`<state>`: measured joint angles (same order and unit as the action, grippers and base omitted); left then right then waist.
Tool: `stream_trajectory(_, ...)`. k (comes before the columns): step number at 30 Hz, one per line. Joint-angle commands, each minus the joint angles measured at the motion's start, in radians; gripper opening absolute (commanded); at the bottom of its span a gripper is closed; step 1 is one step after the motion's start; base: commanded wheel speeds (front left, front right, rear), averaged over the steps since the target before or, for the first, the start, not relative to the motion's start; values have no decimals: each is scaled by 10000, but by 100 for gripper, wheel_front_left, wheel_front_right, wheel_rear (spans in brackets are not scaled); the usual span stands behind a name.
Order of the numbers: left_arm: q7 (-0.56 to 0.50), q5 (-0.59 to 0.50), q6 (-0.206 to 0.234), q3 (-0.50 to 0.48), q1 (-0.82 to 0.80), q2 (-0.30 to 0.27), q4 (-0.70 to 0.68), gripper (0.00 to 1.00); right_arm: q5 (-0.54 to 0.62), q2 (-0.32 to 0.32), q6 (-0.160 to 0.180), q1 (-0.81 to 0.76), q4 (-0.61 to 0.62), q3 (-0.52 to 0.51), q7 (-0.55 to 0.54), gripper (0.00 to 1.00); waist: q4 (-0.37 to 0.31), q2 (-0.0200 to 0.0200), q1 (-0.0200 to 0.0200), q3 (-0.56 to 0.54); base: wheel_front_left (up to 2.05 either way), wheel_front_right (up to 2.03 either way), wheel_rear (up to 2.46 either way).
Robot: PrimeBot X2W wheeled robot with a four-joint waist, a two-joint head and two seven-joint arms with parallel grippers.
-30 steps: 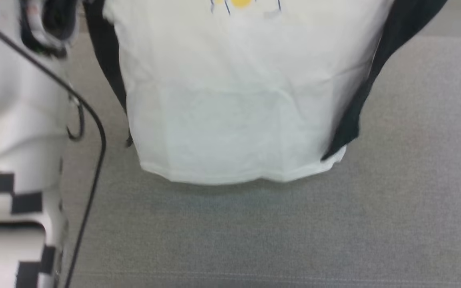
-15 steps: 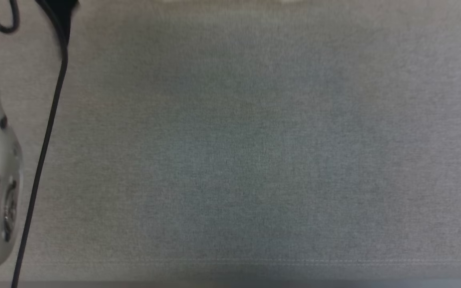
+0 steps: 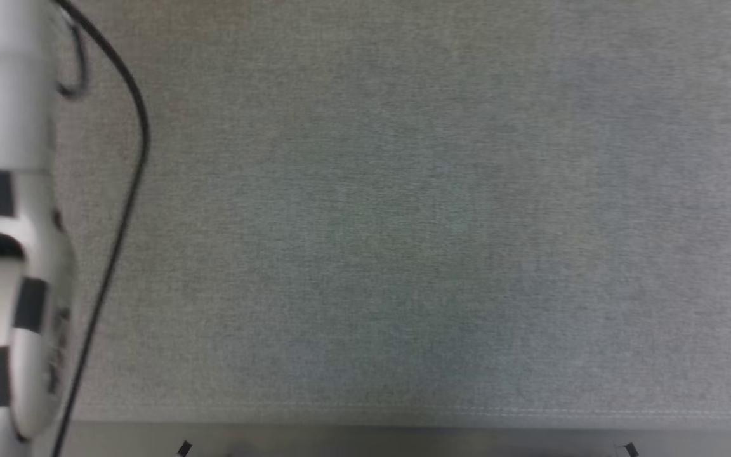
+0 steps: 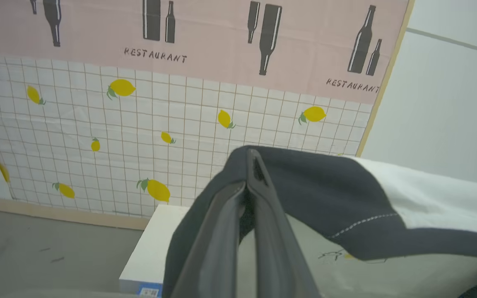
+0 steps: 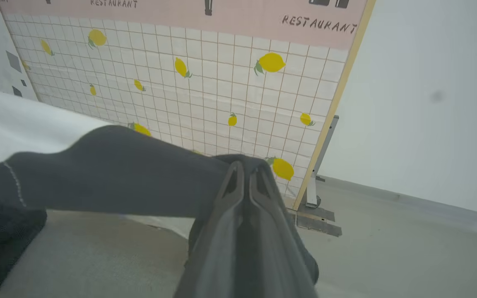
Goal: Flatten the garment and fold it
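Observation:
In the left wrist view my left gripper [image 4: 250, 165] is shut on the black shoulder of the garment [image 4: 329, 194], whose white body stretches away to the right. In the right wrist view my right gripper [image 5: 243, 171] is shut on the garment [image 5: 110, 174] at its other black sleeve, with white cloth running off to the left. The cloth hangs taut between the two grippers, lifted off the surface. The head view looks down on the bare grey table cover [image 3: 403, 222], with my pale left forearm [image 3: 4, 254] and its black cable at the left edge.
A panel with lemons on a grid and a pink "RESTAURANT" band [image 4: 160, 103] stands ahead. A white box [image 4: 151, 248] sits on the grey floor before it. A metal stand foot [image 5: 315, 203] is at the panel's right edge. The table's near edge [image 3: 403, 422] runs along the bottom.
The garment's hem, seen hanging in the head view one second ago, has left that view. The head picture has shifted, so the camera moved; my left forearm shows differently at the left.

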<state>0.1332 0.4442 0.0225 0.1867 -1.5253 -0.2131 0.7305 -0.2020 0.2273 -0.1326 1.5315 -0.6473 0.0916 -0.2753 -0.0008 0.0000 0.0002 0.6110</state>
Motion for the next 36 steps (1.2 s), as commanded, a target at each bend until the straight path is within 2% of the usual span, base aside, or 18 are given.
stream_trajectory(1, 186, 209, -119, -62, 422, 12, 183, 0, -290, 14, 19, -546, -119, 82, 153, 0, 275, 0, -2, -78, 0, 0, 0)
stream_trajectory(7, 615, 699, -688, -53, 2197, 397, 1098, 0, -1243, 287, 19, -2784, -229, 501, 915, 0, 598, 0, -2, -1216, 0, 0, 0)
stream_trajectory(11, 867, 828, -1017, 142, 3886, 594, 1512, 0, -1771, 508, 19, -4756, -132, 534, 1633, 0, 775, 0, -2, -2523, 0, 0, 0)
stream_trajectory(15, 1081, 1015, -1205, 272, 5813, 860, 1572, 0, -2442, 194, 19, -6757, -43, 453, 2013, 0, 828, 0, -2, -3746, 0, 0, 0)
stream_trajectory(22, 824, 1928, -1367, 139, 9197, 1189, 1360, 0, -2439, 46, 19, -10093, 391, 467, 2252, 0, 762, 0, -2, -5237, 0, 0, 0)
stream_trajectory(28, 54, 2174, -1118, 234, 11444, 1112, 740, 0, -2139, -287, 19, -12366, 963, -358, 1759, 0, 676, 0, -2, -5766, 0, 0, 0)
stream_trajectory(32, -608, 2095, -661, 418, 12537, 951, 144, 0, -1706, -541, 19, -13538, 1656, -862, 1115, 0, 592, 0, -2, -5956, 0, 0, 0)
stream_trajectory(36, -1768, 1937, 21, 674, 13298, 703, -449, 0, -1216, -695, 19, -14399, 2596, -1274, 94, 0, 486, 0, -2, -5972, 0, 0, 0)
